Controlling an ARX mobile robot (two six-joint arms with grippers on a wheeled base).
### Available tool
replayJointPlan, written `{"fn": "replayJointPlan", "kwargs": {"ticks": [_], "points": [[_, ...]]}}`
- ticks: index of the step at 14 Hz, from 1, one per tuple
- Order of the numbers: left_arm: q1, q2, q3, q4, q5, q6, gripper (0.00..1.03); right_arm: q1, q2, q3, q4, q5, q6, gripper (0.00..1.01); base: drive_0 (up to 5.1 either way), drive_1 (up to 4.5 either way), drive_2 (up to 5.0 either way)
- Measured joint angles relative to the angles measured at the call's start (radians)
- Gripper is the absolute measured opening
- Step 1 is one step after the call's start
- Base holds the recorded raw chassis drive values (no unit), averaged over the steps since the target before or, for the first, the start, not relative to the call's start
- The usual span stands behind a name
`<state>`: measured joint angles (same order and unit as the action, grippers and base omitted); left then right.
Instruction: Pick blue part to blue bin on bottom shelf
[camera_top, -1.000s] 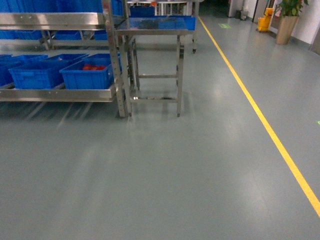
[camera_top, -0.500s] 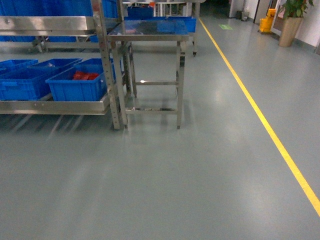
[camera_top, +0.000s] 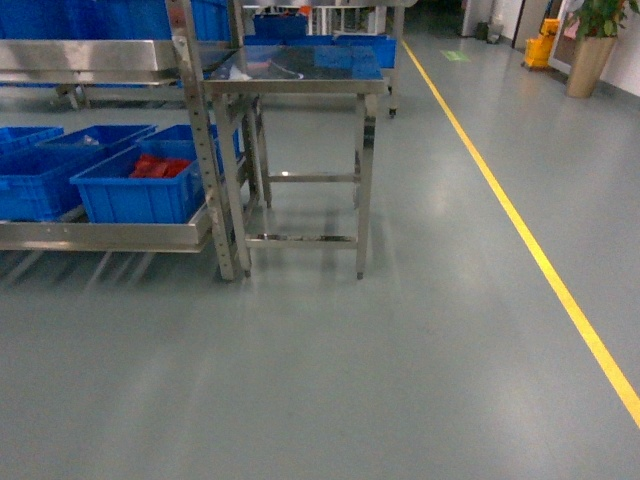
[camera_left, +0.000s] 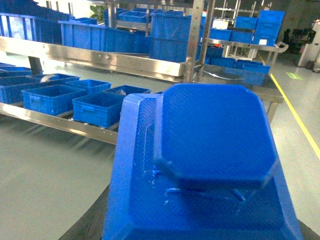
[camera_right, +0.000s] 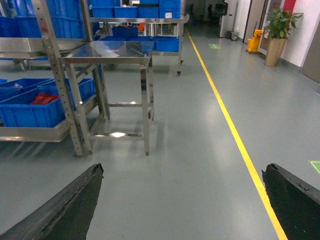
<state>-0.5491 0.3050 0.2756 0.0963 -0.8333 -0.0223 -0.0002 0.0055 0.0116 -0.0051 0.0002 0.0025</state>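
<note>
The blue part (camera_left: 210, 140), a large flat-topped moulded piece, fills the left wrist view. My left gripper (camera_left: 200, 230) is shut on it, with only a dark finger (camera_left: 92, 220) showing at its lower left edge. The bottom shelf (camera_top: 110, 235) runs along the left of the head view and carries blue bins (camera_top: 35, 185); the nearest bin (camera_top: 130, 195) holds red parts (camera_top: 155, 167). In the left wrist view the shelf's rail (camera_left: 60, 125) lies beyond the part. My right gripper (camera_right: 185, 200) hangs open over bare floor. Neither gripper shows in the head view.
A steel table (camera_top: 300, 75) on thin legs stands against the rack's right end post (camera_top: 205, 150). A yellow floor line (camera_top: 540, 260) runs diagonally on the right. A potted plant (camera_top: 590, 60) stands far right. Upper shelves hold more blue bins (camera_left: 170, 35).
In the head view the rack, bins and table have drifted left and grown nearer over the last second. Both grippers stay out of that view.
</note>
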Motion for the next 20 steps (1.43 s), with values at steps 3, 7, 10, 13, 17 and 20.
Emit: {"fn": "replayJointPlan", "kwargs": {"ticks": [3,7,10,13,17,20], "points": [[0.000,0.000,0.000,0.002,0.000,0.000,0.43,0.000,0.000,0.000,0.000,0.000,0.000,0.98,-0.1,4.06,-4.2],[0.000,0.001,0.000,0.000,0.000,0.000,0.43,0.000,0.000,0.000,0.000,0.000,0.000,0.98,0.0,4.15,-4.1],[0.000,0.000,0.000,0.000,0.000,0.000,0.43,0.000,0.000,0.000,0.001,0.000,0.000,0.98,0.1,4.22,-4.1],[0.000,0.001,0.000,0.000,0.000,0.000,0.43,0.000,0.000,0.000,-0.001,0.000,0.000,0.98,0.1,4.23,-4.0],[0.000,0.000,0.000,0.000,-0.001,0.000,0.43,0.000,0.000,0.000,0.004,0.000,0.000,0.98,0.0,4.17,-4.1],[0.000,-0.001,0.000,0.001,0.000,0.000,0.43,0.000,0.000,0.000,0.002,0.000,0.000,0.98,-0.1,4.06,-4.2]]}}
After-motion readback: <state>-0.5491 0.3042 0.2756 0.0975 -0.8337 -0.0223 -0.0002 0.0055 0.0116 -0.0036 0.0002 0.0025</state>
